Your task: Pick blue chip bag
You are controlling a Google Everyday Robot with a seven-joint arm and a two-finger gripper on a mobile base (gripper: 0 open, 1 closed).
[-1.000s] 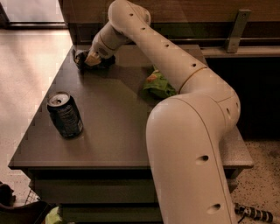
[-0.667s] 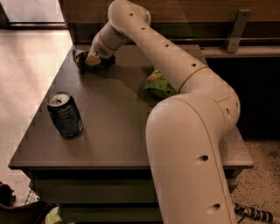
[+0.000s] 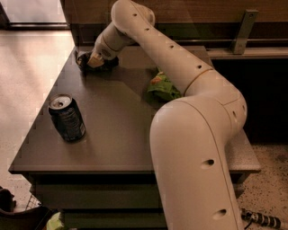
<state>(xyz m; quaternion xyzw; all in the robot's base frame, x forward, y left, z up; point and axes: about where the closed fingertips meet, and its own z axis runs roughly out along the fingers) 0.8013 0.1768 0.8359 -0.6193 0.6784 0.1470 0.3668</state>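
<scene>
Here on our worktop [image 3: 112,139], a dark drink can [image 3: 67,117] stands upright at the near left. At the far left corner lies the blue chip bag [image 3: 82,59], with the gripper [image 3: 93,61] right at it; we cannot tell how its jaws stand. A green chip bag [image 3: 164,86] lies further right.

Found on the grey surface [image 3: 112,139]: a drink can [image 3: 67,117] and a green chip bag [image 3: 163,86].
Saw the drink can, dark, standing upright near the left front edge, well apart from the green chip bag, which lay crumpled toward the right middle and partly hidden. Noted the end effector [image 3: 92,60] down at the far left corner. Made out pale speckled floor [image 3: 31,67] to the left, a wooden panel [image 3: 198,11] behind, a metal bracket [image 3: 243,31] at upper right, and shelving below the front edge.
</scene>
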